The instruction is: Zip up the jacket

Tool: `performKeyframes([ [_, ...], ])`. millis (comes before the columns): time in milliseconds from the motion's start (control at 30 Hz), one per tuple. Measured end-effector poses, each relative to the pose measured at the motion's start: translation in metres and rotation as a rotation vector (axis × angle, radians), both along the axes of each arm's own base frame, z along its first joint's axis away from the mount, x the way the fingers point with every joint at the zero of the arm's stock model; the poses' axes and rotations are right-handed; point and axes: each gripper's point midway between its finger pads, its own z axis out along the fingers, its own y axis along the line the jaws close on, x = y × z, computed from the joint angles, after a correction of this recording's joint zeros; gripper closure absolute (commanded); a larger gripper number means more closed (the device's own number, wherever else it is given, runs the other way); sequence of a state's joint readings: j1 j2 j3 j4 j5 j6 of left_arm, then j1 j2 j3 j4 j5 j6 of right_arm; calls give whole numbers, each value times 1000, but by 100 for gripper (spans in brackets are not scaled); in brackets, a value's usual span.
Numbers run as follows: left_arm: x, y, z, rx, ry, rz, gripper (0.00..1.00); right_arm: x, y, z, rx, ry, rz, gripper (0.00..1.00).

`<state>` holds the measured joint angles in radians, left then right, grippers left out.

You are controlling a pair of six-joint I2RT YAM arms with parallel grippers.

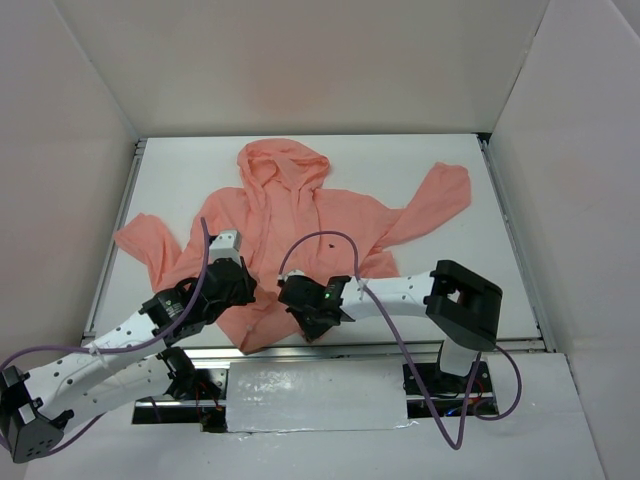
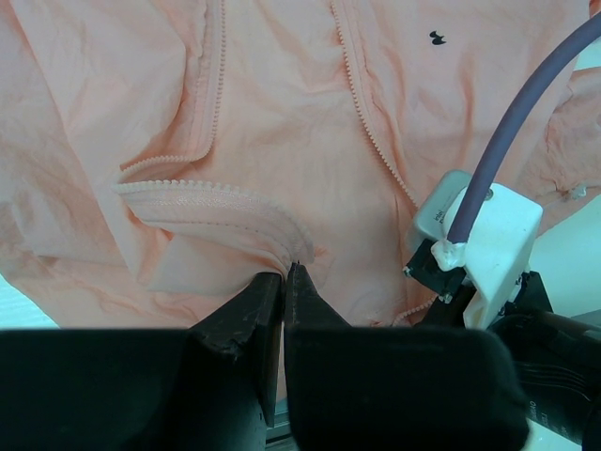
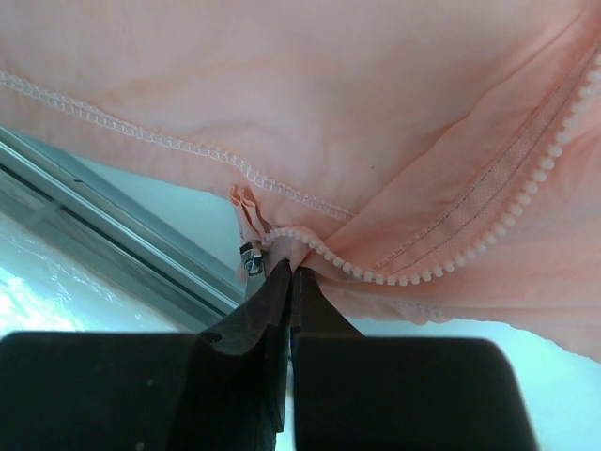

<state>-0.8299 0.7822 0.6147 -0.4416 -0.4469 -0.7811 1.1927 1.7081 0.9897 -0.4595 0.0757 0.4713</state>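
Note:
The salmon-pink hooded jacket (image 1: pixel 300 220) lies flat on the white table, hood at the far side, front open. My left gripper (image 1: pixel 243 290) is shut on a fold of the jacket's left zipper edge (image 2: pixel 225 202) near the hem. My right gripper (image 1: pixel 300 308) is shut on the jacket's lower zipper end (image 3: pixel 310 249), right beside the small metal slider (image 3: pixel 250 256). The zipper teeth (image 3: pixel 470 256) run up to the right. The tiny dark chest mark (image 2: pixel 437 38) shows in the left wrist view.
The table's near metal rail (image 3: pixel 103 225) runs just under the hem. A purple cable (image 2: pixel 526 103) and the right arm's white wrist (image 2: pixel 488 235) sit close to my left gripper. White walls (image 1: pixel 80 120) enclose the table on three sides.

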Motion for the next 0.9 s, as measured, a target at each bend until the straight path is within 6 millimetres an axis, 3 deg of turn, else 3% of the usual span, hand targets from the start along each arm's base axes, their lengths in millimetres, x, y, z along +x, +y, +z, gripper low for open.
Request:
performKeyframes([
  [167, 0, -1, 0, -2, 0, -4, 100, 6, -1, 1, -2, -21, -61, 100],
  [300, -1, -12, 0, -10, -7, -74, 100, 32, -16, 22, -22, -163, -236, 100],
  [400, -1, -25, 2, -25, -14, -139, 100, 65, -31, 81, -3, -348, -495, 100],
  [500, 3, -34, 4, -22, -32, -180, 100, 97, -30, 160, 113, -501, -698, 100],
  [600, 12, -44, 16, -16, -51, -205, 100, 113, -28, 204, 266, -541, -760, 100],
  [633, 15, -48, 22, -20, -62, -212, 100, 116, -25, 211, 327, -555, -734, 100],
  [767, 30, -61, 58, -45, -142, -229, 100, 116, -84, 201, 198, -628, -750, 100],
  [833, 34, -66, 71, -61, -176, -236, 100, 132, -79, 218, 190, -651, -791, 100],
  [900, 36, -70, 78, -67, -204, -255, 100, 137, -69, 207, 234, -636, -762, 100],
])
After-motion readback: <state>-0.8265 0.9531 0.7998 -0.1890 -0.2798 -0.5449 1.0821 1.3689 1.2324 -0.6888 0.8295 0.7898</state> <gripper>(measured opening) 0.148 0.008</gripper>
